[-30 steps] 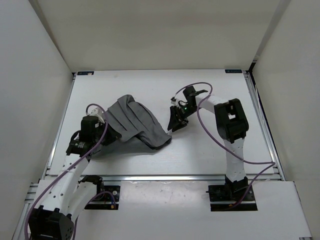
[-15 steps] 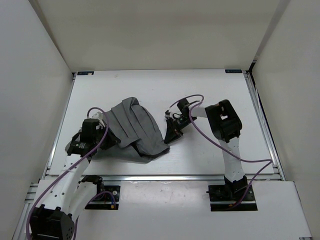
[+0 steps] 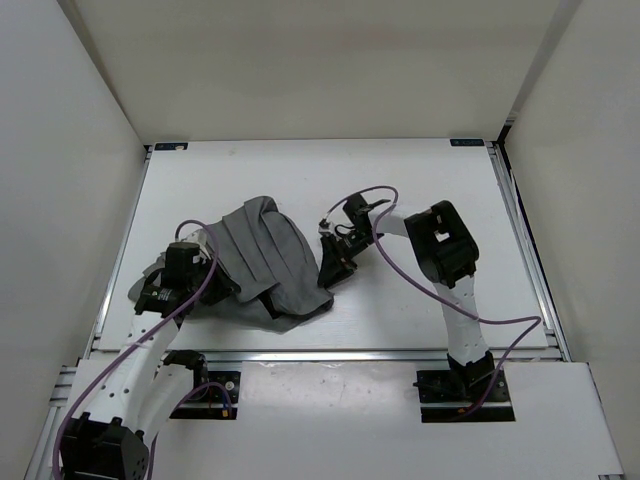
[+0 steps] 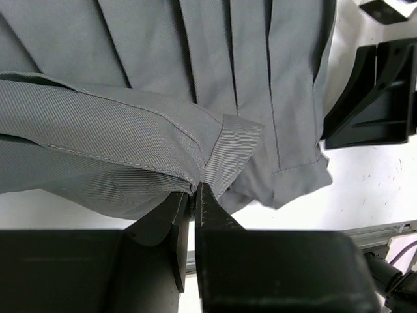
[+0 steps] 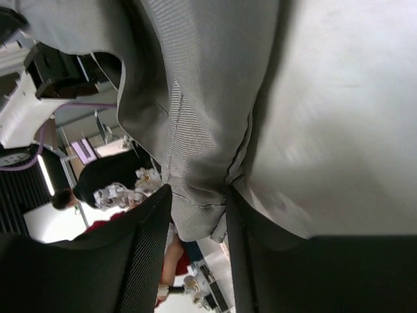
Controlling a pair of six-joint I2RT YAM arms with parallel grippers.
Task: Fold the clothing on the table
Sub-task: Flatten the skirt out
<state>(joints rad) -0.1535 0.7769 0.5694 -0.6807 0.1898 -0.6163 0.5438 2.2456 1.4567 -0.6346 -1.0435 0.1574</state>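
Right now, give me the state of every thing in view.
clothing, rumpled, partly doubled over, not neatly folded.
left gripper, shut on the clothing's band edge.
right gripper, jaws apart astride the clothing's right edge; grip unclear.
table, bearing the clothing.

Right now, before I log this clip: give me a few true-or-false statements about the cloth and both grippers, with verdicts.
1. The left gripper is shut on a folded edge of the clothing. True.
2. The clothing lies fully spread and flat. False: it is bunched, with part doubled over.
3. Cloth sits between the fingers of the right gripper. True.
4. A second garment lies on the table. False: only the one grey piece is there.
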